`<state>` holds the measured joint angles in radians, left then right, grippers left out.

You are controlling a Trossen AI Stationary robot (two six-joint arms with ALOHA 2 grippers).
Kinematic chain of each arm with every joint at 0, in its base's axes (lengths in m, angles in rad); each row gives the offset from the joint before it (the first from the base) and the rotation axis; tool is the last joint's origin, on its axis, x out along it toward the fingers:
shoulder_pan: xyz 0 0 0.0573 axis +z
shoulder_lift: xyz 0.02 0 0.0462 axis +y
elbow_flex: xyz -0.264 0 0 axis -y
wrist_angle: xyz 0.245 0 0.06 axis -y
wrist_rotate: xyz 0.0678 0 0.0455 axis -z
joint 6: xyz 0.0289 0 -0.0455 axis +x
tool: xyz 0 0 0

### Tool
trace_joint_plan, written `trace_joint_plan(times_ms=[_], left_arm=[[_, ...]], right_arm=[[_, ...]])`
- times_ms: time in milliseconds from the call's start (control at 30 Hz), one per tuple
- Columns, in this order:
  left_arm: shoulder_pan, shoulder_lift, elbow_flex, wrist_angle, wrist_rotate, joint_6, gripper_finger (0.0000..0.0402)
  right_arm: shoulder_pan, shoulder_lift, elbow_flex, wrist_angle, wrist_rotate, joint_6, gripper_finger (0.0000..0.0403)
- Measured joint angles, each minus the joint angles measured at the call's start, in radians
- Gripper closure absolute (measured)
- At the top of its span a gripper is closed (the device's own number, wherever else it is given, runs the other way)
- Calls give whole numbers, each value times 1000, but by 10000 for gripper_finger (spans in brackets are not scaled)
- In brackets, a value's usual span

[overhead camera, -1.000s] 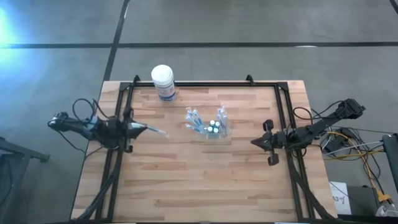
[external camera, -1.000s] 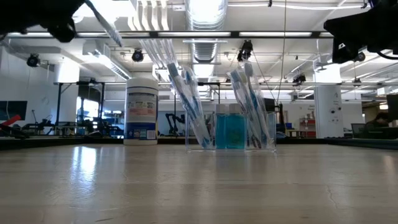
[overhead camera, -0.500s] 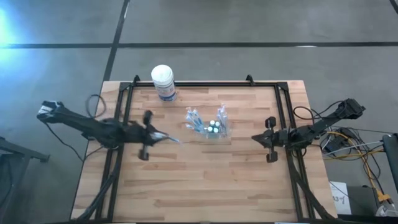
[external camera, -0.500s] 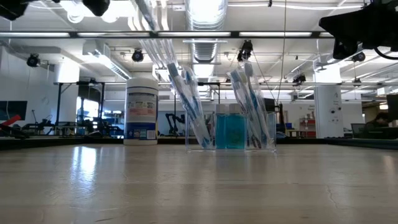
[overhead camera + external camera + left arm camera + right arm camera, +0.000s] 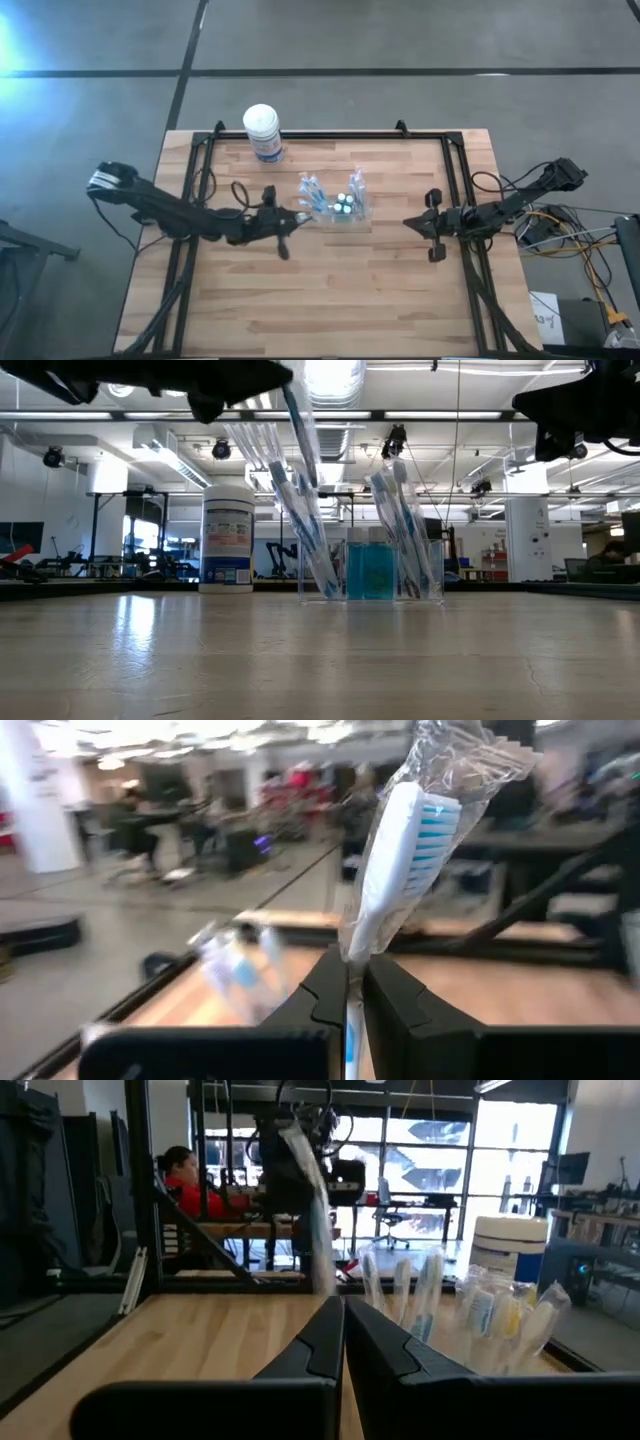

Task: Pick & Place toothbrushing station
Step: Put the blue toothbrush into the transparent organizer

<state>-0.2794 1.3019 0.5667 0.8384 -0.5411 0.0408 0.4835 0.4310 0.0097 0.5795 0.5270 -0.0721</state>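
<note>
just beside the toothbrushing station [image 5: 340, 203], the left gripper [image 5: 296, 215] has jaws clenched on a wrapped toothbrush [image 5: 404, 860].

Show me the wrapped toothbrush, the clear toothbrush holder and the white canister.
wrapped toothbrush [image 5: 412, 840]: left wrist view, on its bristled head.
clear toothbrush holder [image 5: 372, 572]: low view, on its front wall.
white canister [image 5: 261, 122]: high view, on its lid.
</note>
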Motion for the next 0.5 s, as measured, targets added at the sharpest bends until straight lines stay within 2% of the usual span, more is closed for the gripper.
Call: trace_joint_plan(times_ms=[267,500], left_arm=[[57,192,111,15,-168,27,385],[121,299,147,9,-178,-32,383]], right_arm=[[0,17,0,4,0,24,394],[0,17,0,3,0,40,394]])
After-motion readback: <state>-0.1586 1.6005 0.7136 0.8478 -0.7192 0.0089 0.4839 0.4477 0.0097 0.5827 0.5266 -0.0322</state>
